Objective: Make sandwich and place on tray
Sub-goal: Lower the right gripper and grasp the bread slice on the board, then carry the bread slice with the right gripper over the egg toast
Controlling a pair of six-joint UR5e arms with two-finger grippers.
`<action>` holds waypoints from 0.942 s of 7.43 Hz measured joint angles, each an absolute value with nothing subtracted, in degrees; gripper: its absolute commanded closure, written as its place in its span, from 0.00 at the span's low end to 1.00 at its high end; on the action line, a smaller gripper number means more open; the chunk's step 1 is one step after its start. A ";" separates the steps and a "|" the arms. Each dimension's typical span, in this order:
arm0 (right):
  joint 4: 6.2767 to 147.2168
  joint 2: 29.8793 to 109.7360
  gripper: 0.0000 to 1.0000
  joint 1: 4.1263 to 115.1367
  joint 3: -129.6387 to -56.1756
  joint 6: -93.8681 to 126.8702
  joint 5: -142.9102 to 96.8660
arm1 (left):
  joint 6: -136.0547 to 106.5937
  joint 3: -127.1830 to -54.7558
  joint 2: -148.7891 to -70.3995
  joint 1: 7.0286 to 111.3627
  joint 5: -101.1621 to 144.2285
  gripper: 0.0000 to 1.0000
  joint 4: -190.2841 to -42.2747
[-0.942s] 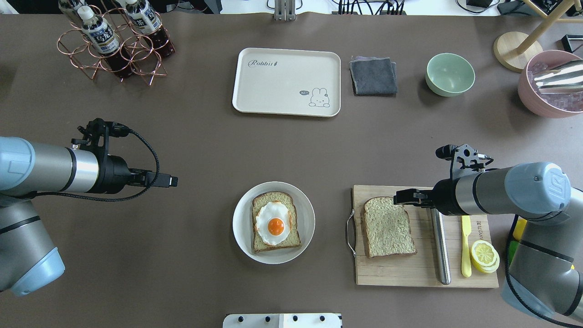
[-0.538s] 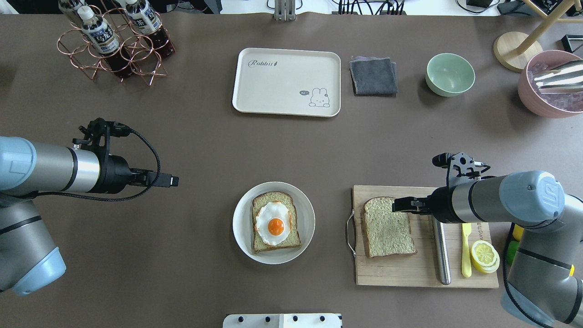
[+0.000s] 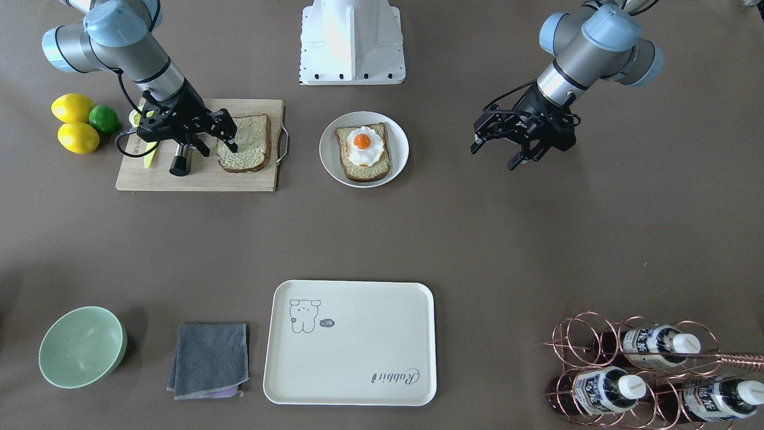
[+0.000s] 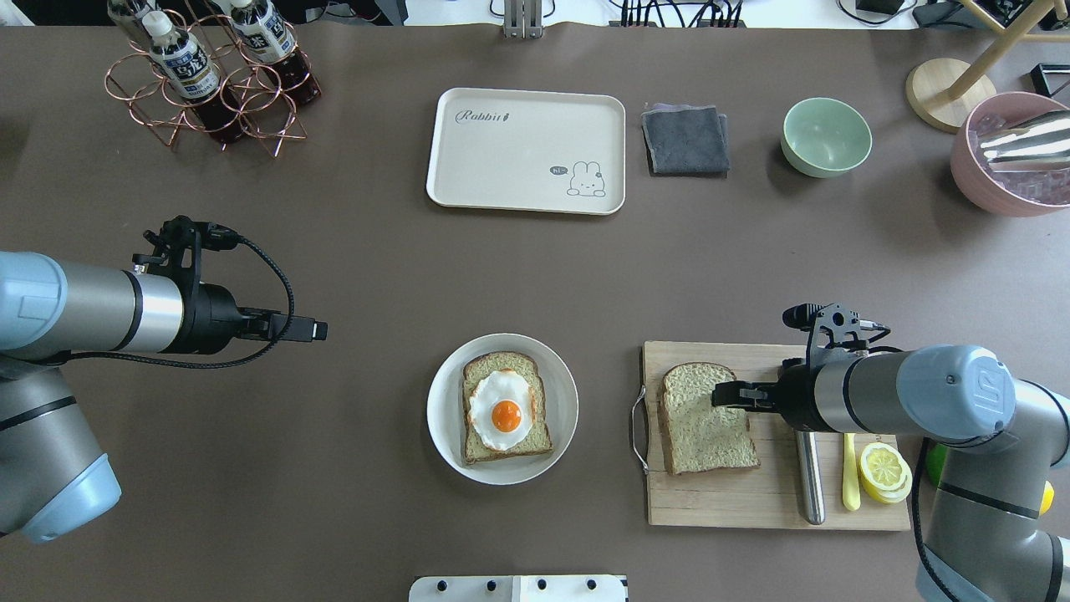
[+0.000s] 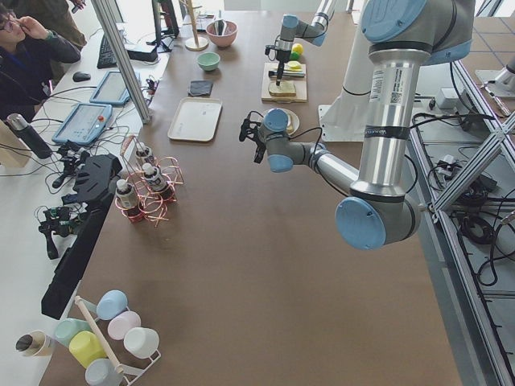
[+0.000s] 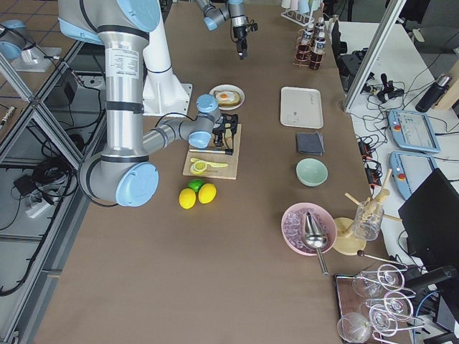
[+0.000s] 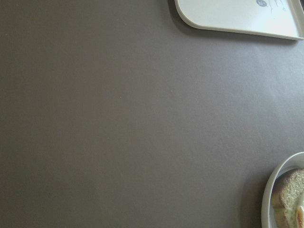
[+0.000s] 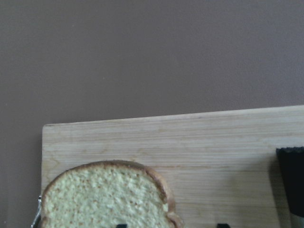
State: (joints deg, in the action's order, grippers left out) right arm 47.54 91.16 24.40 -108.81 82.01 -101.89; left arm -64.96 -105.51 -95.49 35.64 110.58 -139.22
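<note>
The right gripper (image 3: pixel 219 148), jaws apart and empty, straddles the edge of the loose slice (image 4: pixel 706 422) on the board (image 4: pixel 777 502). I judge that pinching so near the crust could make the flat slice slide or droop, so that it lands skewed on the egg (image 4: pixel 501 410). The loose slice's long axis runs from the robot toward the tray (image 4: pixel 518 150), domed end toward it, matching the bottom slice (image 4: pixel 539 439) on the plate (image 4: pixel 439 410). The left gripper (image 3: pixel 494 156) hangs open and empty, well apart.
</note>
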 measured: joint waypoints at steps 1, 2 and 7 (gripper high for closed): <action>47.57 91.19 1.00 24.24 -109.03 82.71 -101.84 | -64.95 -105.49 -95.51 35.62 110.57 0.01 -139.22; 47.55 91.17 1.00 24.22 -109.27 82.99 -101.79 | -64.95 -105.48 -95.53 35.61 110.57 0.01 -139.22; 47.59 91.09 1.00 24.53 -111.43 83.26 -102.27 | -64.95 -105.47 -95.47 35.60 110.57 0.01 -139.22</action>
State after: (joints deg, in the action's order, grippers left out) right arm 47.59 91.09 24.53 -111.43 83.26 -102.27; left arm -64.95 -105.47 -95.47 35.60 110.57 -139.22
